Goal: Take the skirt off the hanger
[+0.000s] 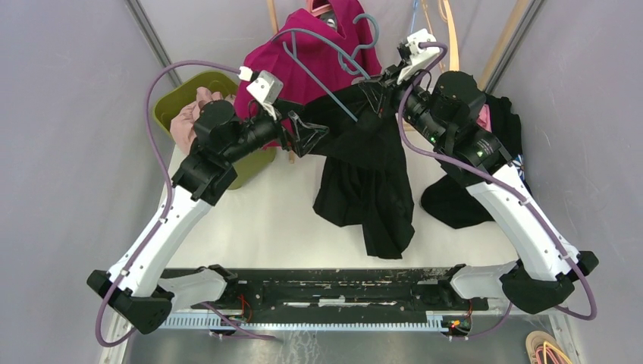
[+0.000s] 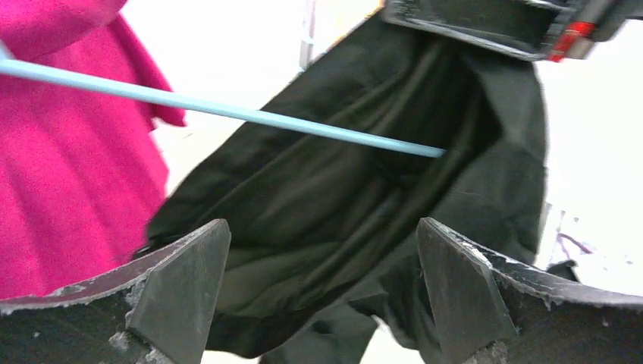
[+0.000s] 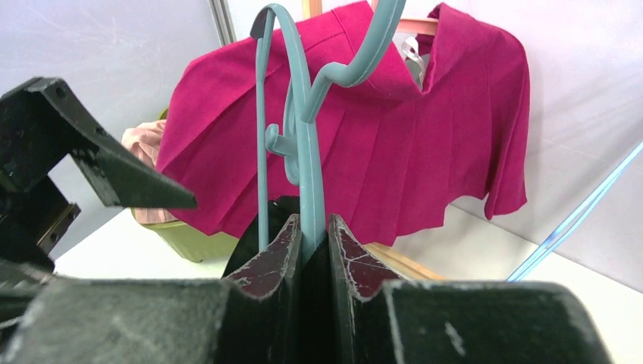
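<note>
Skirt of thin black cloth (image 1: 364, 182) hangs in the middle of the overhead picture. It is draped over a slim grey-blue plastic hanger (image 3: 307, 152) and falls in loose folds toward the white counter (image 1: 280, 220). The right claw (image 3: 313, 227) is nearly closed; it pinches one shoulder of this hanger beside the hook and holds it raised. The left claw (image 2: 322, 227) stands wide and holds nothing. In its own picture the black folds lie just in front of its two dark fingers, and the hanger's thin bar crosses above them.

I judge that the step in hand is to take the cloth with the left claw. To do it well, the claw should go forward and close on a thick bunch of folds, below the bar and not around it. Then it can pull down and away along the bar while the right claw holds the hanger firm. The cloth looks soft and matte, so a shallow bite could slide off. The hanger looks smooth and hard, with a curled hook. Behind it, in the upper centre, a magenta pleated skirt (image 3: 425, 136) of fuzzy fabric hangs apart.
</note>
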